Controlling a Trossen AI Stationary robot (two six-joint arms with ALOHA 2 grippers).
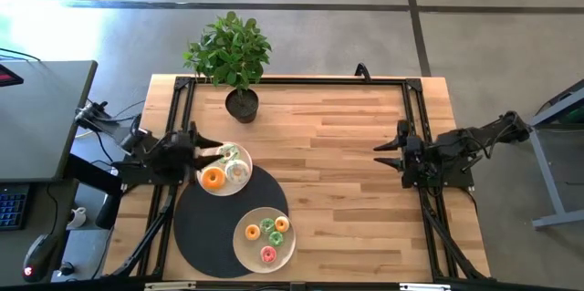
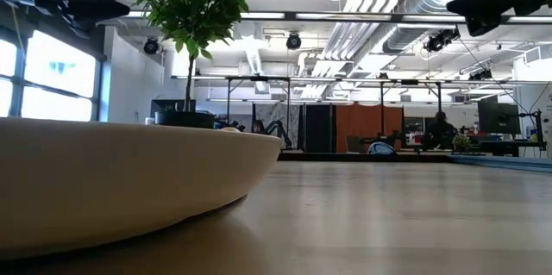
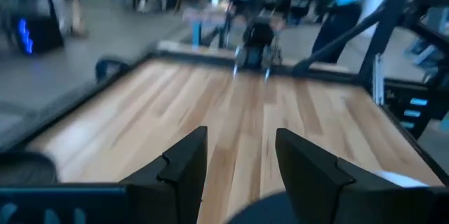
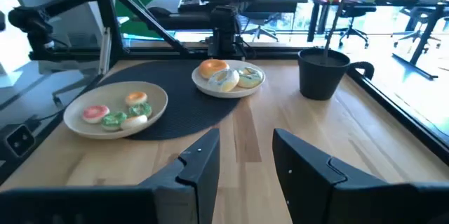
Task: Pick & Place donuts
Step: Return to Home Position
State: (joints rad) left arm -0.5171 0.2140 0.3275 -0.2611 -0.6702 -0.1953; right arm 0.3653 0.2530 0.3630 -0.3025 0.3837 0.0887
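Two white plates lie on a round black mat (image 1: 205,227). The far plate (image 1: 208,189) holds an orange donut (image 1: 213,178), a white one (image 1: 237,171) and a green one (image 1: 230,154). The near plate (image 1: 245,253) holds several donuts, among them a pink one (image 1: 268,254) and a green one (image 1: 267,225). My left gripper (image 1: 212,150) is open and empty at the far plate's left rim, its fingers level and pointing toward the table's right (image 3: 242,136). My right gripper (image 1: 383,156) is open and empty at the table's right side (image 4: 245,136), facing the plates.
A potted plant (image 1: 239,63) in a black pot stands at the table's far side, behind the far plate. A black frame (image 1: 411,118) runs along the table's edges. Bare wood (image 1: 338,172) lies between the plates and my right gripper.
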